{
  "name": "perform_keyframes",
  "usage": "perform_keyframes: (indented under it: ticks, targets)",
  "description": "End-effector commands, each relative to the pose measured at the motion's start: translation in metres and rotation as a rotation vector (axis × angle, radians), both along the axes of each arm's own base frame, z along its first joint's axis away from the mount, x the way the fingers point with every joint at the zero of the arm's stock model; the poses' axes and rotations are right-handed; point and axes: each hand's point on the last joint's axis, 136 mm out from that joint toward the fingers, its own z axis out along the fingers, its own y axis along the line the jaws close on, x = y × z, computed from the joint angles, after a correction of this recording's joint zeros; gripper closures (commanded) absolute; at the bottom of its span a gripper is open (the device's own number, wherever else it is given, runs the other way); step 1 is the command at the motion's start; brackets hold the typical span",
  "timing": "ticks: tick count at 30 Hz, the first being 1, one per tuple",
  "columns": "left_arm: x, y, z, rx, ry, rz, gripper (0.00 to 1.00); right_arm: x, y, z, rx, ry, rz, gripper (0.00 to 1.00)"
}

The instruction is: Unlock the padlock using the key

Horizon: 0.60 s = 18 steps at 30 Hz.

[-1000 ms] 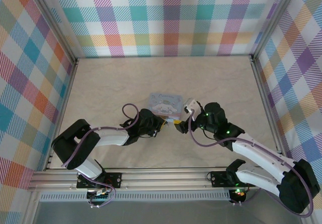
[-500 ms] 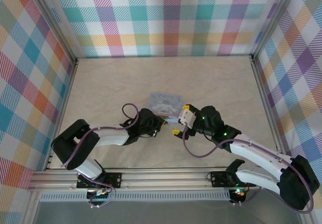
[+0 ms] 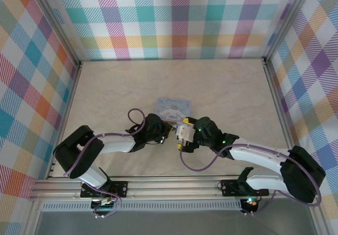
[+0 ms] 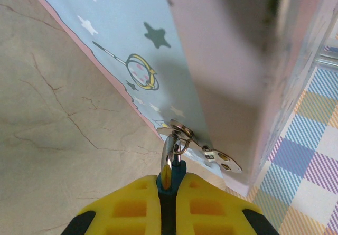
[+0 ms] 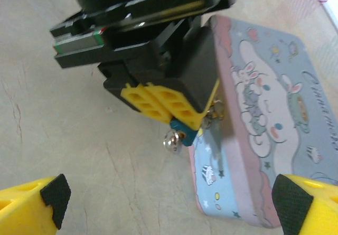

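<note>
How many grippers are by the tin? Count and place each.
2. The left gripper is shut on the padlock at the tin; the right gripper hangs open, facing them.

Pale blue cartoon tin (image 3: 172, 106) on beige marbled tabletop (image 3: 116, 87), plaid walls (image 3: 179, 18)

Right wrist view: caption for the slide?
Open right gripper faces left gripper clamping the blue padlock at the pale blue tin edge.

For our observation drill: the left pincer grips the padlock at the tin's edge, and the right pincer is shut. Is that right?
No. The right pincer is open, jaws wide apart in the right wrist view. The left pincer does grip the padlock at the tin's edge.
</note>
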Motion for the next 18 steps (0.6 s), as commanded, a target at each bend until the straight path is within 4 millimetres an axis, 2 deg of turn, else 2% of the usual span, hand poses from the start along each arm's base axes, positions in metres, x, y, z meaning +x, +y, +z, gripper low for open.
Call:
perform_keyframes:
  ticks: [1,5,12,18]
  targets:
    - [0.001,-0.007,0.016,-0.03,-0.025,-0.007,1.0,0.006,0.009,0.002,-0.02,-0.052,0.003,0.01]
    - [0.0,-0.006,0.016,-0.028,-0.023,-0.007,1.0,0.014,0.013,-0.006,-0.043,-0.027,-0.053,0.12]
    - [0.001,-0.006,0.016,-0.029,-0.025,-0.002,1.0,0.014,0.024,-0.017,-0.062,-0.034,-0.054,0.21]
    - [0.0,-0.004,0.015,-0.024,-0.024,0.002,1.0,0.02,0.03,-0.023,-0.071,-0.043,-0.074,0.35]
